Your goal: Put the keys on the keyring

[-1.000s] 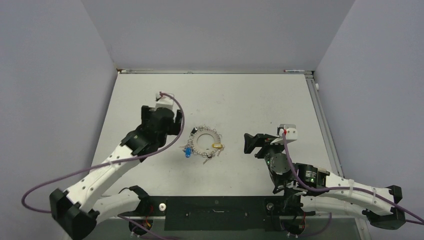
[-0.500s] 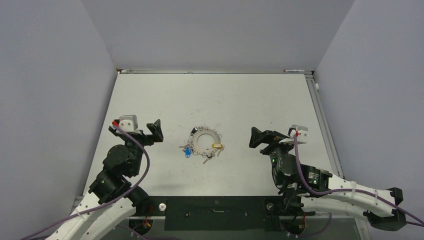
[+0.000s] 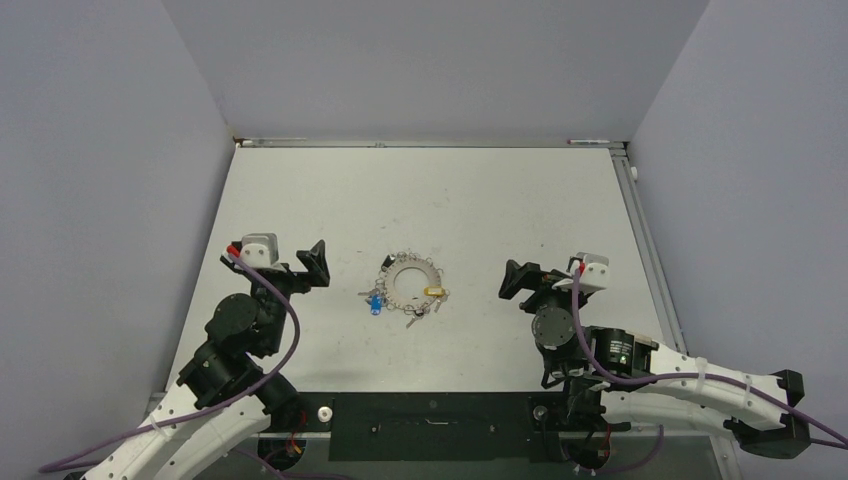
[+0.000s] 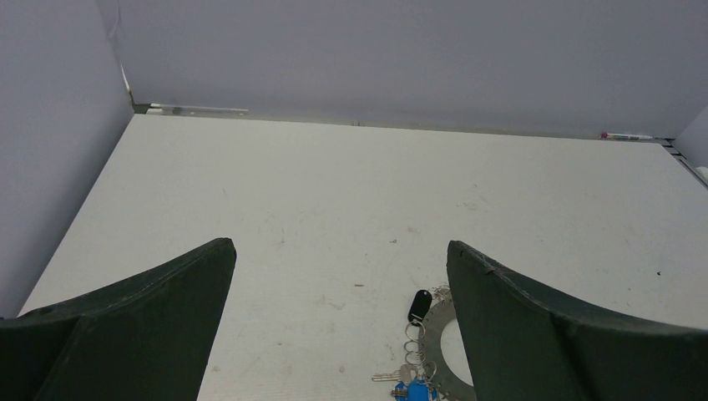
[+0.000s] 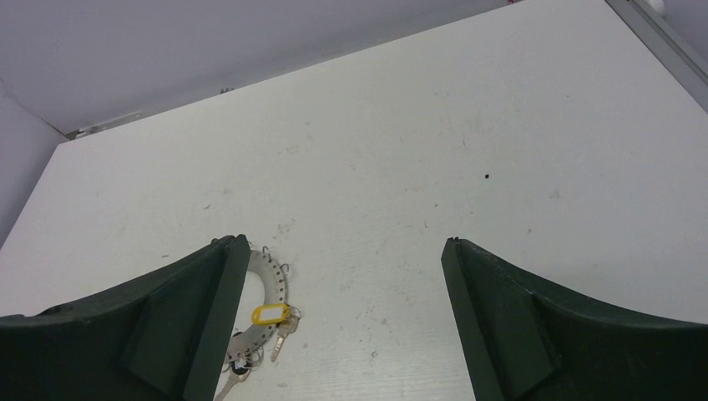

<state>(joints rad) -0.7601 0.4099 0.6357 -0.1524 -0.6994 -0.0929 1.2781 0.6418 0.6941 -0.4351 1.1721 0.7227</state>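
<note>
The keyring (image 3: 412, 271), a flat silvery-white hoop with small holes, lies on the middle of the white table. Small keys lie around its rim: a blue-headed one (image 3: 374, 301) at its left, a yellow tag (image 3: 434, 292) with a silver key at its right. My left gripper (image 3: 306, 268) is open and empty, left of the hoop and apart from it. My right gripper (image 3: 516, 278) is open and empty, right of the hoop. The left wrist view shows the hoop (image 4: 442, 334), a black tag (image 4: 419, 306) and a blue key (image 4: 415, 389). The right wrist view shows the hoop (image 5: 271, 284) and yellow tag (image 5: 269, 314).
Grey walls close in the table on the left, back and right. A metal rail (image 3: 640, 220) runs along the right edge. A pen-like item (image 3: 590, 142) lies at the back edge. The black base plate (image 3: 430, 410) sits at the near edge.
My left arm has pulled back from beside the hoop to the left and nearer the base. My right gripper has shifted slightly right. The hoop and keys have not moved.
</note>
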